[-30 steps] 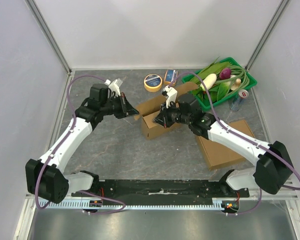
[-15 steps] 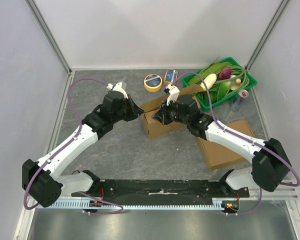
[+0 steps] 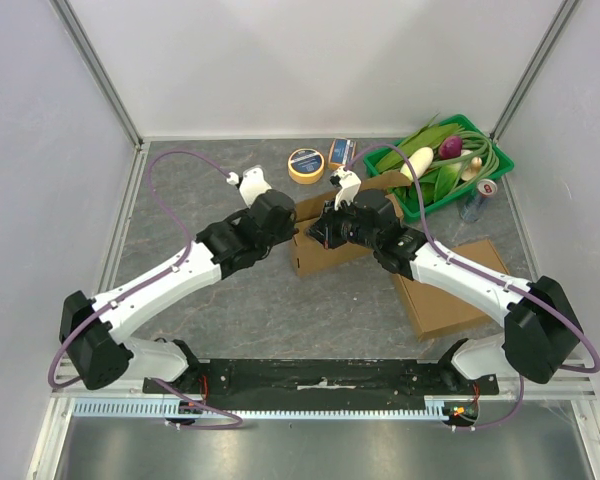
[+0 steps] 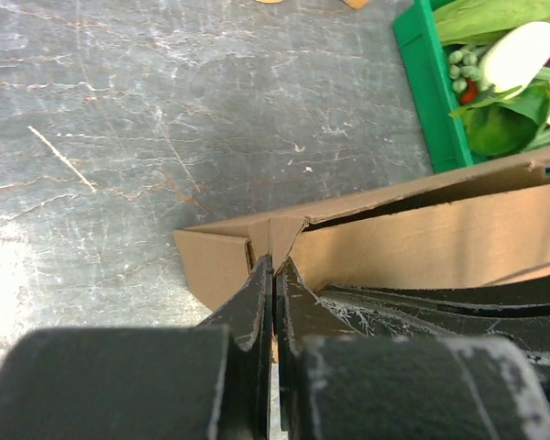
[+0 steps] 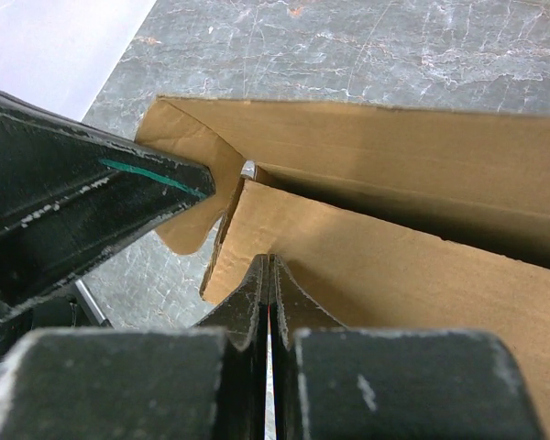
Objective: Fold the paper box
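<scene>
Since a second ago your left arm has turned but stayed at the left end of the paper box point(image 3: 315, 258). The right arm has barely shifted.

Left gripper point(image 4: 273, 263): jaws fully together, tips pressed on the folded corner of the box's end flap. You cannot tell whether any cardboard is pinched between them.

Right gripper point(image 5: 269, 261): jaws also fully together, tips against the edge of an inner cardboard panel — nothing visibly held.

The box sits mid-table, top flaps unclosed, just in front of the tape roll point(image 3: 305, 164) and left of the green tray point(image 3: 500, 165).
</scene>
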Action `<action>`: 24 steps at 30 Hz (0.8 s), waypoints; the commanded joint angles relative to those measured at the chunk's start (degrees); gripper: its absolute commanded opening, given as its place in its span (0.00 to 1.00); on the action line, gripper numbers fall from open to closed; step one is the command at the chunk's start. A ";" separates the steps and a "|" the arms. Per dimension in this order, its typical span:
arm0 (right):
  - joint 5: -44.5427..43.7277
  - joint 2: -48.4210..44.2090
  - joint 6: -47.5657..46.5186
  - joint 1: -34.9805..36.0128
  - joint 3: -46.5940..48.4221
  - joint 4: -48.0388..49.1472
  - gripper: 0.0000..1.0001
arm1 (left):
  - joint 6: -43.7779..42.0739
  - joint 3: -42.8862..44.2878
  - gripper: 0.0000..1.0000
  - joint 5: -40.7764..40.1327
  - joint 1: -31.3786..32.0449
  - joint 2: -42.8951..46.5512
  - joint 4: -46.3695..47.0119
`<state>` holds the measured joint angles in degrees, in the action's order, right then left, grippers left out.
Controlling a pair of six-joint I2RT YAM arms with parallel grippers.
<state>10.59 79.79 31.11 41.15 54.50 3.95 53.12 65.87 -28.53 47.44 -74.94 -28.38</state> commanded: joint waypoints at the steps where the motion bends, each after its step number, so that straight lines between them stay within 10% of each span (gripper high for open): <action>1: -0.66 0.10 0.09 0.43 -0.97 -1.75 0.00 | 6.99 3.04 0.02 -10.22 2.83 -4.25 -8.88; 14: -0.57 -0.25 0.09 0.43 -1.24 -1.84 0.00 | 12.18 3.04 0.02 -12.16 5.21 -8.29 -12.49; 24: -0.48 -0.25 -0.09 0.51 -0.89 -2.36 0.00 | -5.22 -4.77 0.02 -3.37 5.38 -0.22 0.95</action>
<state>10.39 79.77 31.33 41.17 54.39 4.14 55.83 67.00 -38.85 52.18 -78.50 -29.98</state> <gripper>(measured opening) 0.006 0.022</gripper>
